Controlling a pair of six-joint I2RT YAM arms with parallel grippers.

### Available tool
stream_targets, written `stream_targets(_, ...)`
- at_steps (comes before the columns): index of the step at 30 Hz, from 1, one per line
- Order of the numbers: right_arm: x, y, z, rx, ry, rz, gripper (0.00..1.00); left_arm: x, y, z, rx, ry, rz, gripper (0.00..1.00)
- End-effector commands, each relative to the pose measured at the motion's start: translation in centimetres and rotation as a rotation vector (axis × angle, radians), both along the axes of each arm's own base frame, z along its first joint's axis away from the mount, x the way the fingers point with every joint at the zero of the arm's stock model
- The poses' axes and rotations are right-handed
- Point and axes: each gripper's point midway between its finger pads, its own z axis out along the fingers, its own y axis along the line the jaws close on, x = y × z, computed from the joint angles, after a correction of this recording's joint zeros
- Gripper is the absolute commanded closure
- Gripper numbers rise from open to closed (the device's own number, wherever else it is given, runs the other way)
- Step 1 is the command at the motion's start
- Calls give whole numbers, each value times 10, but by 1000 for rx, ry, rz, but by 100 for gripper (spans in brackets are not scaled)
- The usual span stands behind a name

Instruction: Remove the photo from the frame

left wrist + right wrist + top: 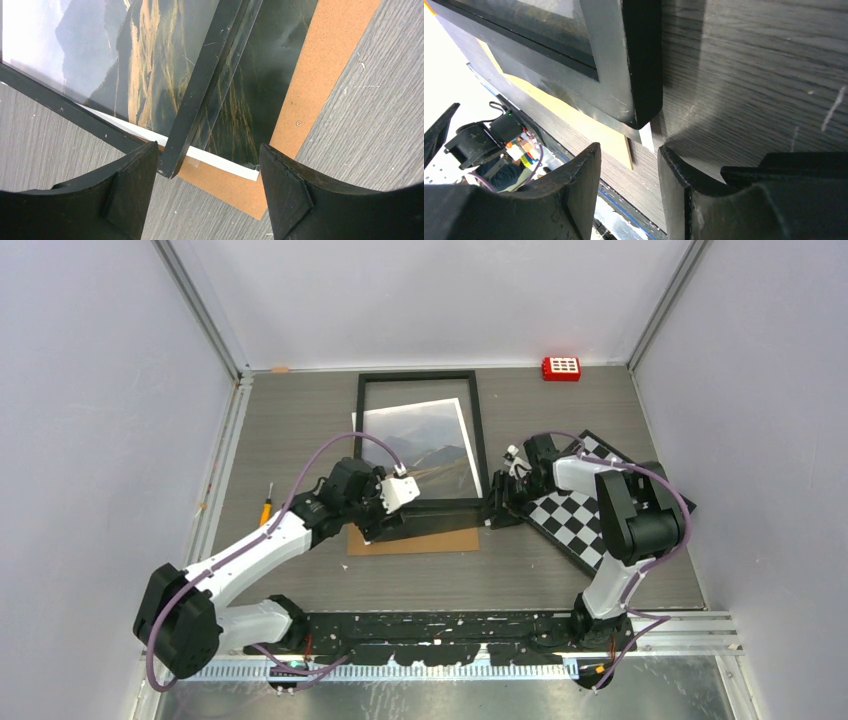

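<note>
The black frame [480, 440] lies on the table in the middle of the top view. The photo [425, 440] shows through it, skewed, and its white-bordered near edge [225, 167] sticks out under the frame's near bar [200, 90]. My left gripper [385, 525] is at the frame's near left corner. It is open [207, 200], with that corner just inside the left finger [125, 195]. My right gripper [497, 512] is at the frame's near right corner [644, 107]. It is open and empty [629, 152], just short of the corner.
The brown backing board [440, 540] lies under the frame's near edge and sticks out toward me; it also shows in the left wrist view [320, 65]. A black-and-white checkerboard [575, 520] lies under the right arm. A red block [561, 368] sits at the back. A screwdriver [267, 502] lies at the left.
</note>
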Motion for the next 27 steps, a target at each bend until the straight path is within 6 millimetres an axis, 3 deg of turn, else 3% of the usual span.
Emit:
stream_targets(1, 8, -6, -17, -40, -52, -35, 49, -1, 1, 12, -38, -12, 21, 25)
stream_targets(3, 8, -6, -24, -40, -54, -41, 50, -2, 1, 12, -42, -11, 23, 25)
stream_targets(8, 9, 2, -24, 12, -47, -33, 68, -4, -2, 13, -54, -7, 9, 25)
stream_targets(15, 6, 9, -7, 70, -35, -38, 99, -18, -15, 12, -97, -35, -112, 25)
stream_targets(20, 7, 19, 19, 149, -28, -57, 99, -26, -29, 5, -79, -57, -195, 26)
stream_targets(27, -19, 25, 51, 249, 26, -34, 100, -47, -55, 0, -68, -84, -316, 27)
